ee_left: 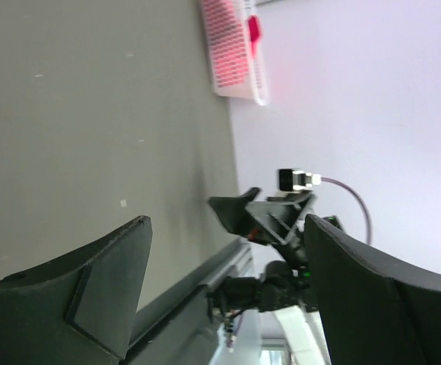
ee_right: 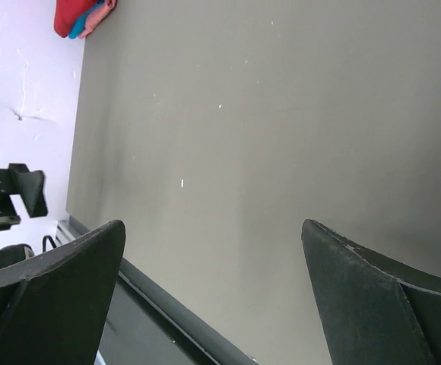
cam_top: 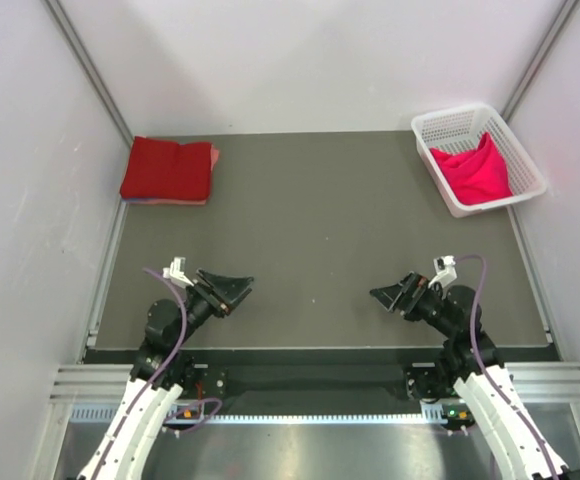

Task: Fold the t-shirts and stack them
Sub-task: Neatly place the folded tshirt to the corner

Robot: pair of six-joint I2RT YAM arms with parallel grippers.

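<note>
Reaching into the white plastic lattice basket point(cam_top: 467, 110) at the far right corner of the dark grey table point(cam_top: 320, 220), a claw may snag the lattice wall or drag the light basket along with the cloth; the basket holds only a crumpled hot pink t-shirt point(cam_top: 473, 170). The folded stack point(cam_top: 166, 170), a dark red t-shirt point(cam_top: 160, 165) on top with the edges of a salmon pink t-shirt point(ee_right: 100, 13) and a bright blue t-shirt point(ee_right: 77, 32) beneath, rests at the far left corner. The left gripper point(cam_top: 232, 288) and right gripper point(cam_top: 385, 294) hang near their bases, fingers apart, empty.

left gripper point(ee_left: 226, 222): jaws spread wide
basket point(ee_left: 236, 53): far beyond gripper, holding hot pink t-shirt point(ee_left: 254, 29)
right gripper point(ee_left: 236, 204): ahead, near desk point(ee_left: 91, 114) edge
</note>
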